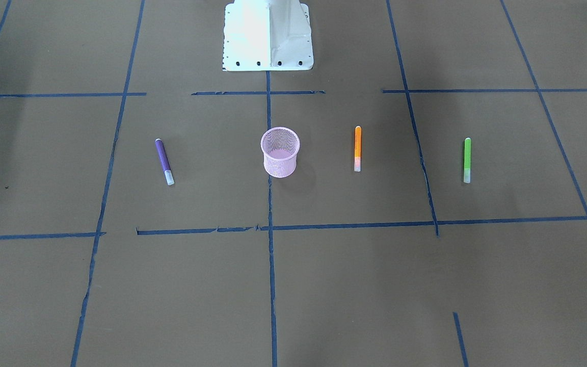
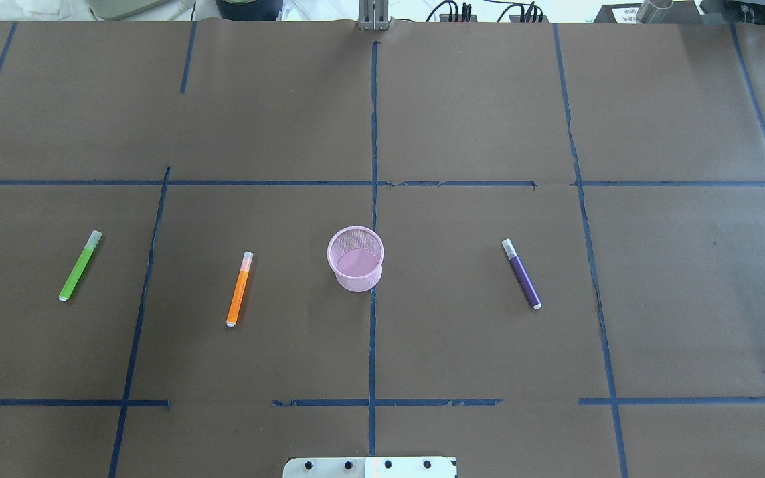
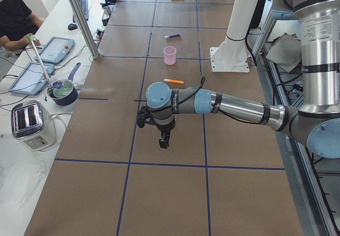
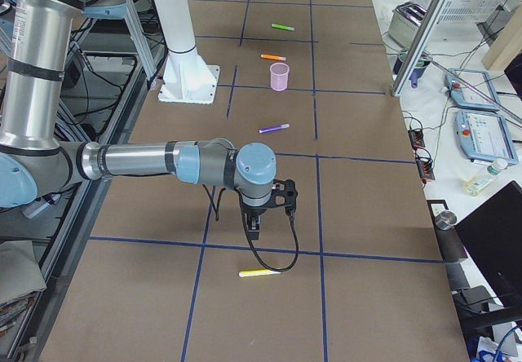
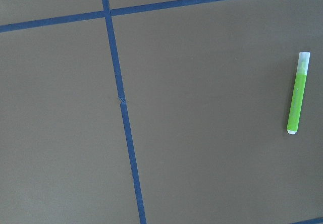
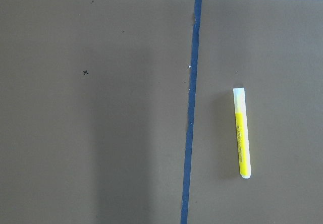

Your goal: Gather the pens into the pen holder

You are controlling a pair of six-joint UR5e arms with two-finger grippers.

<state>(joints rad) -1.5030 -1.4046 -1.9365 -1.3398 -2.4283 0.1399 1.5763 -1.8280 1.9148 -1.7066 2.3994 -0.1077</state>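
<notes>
The pink mesh pen holder (image 2: 355, 259) stands upright and empty at the table's middle. Flat on the table lie an orange pen (image 2: 240, 289) and a green pen (image 2: 80, 265) to its left, and a purple pen (image 2: 521, 273) to its right. A yellow pen (image 4: 260, 273) lies near the table's right end, just below my right gripper (image 4: 254, 227). My left gripper (image 3: 164, 139) hovers near the table's left end, and its wrist view shows the green pen (image 5: 298, 93) off to one side. I cannot tell whether either gripper is open or shut. Neither touches a pen.
The white robot base (image 1: 268, 33) sits in front of the holder. Blue tape lines grid the brown table cover. Beside the table's left end stand a toaster (image 3: 32, 124), a pot (image 3: 62, 91), tablets and a metal post (image 3: 79, 18), with a seated person behind them.
</notes>
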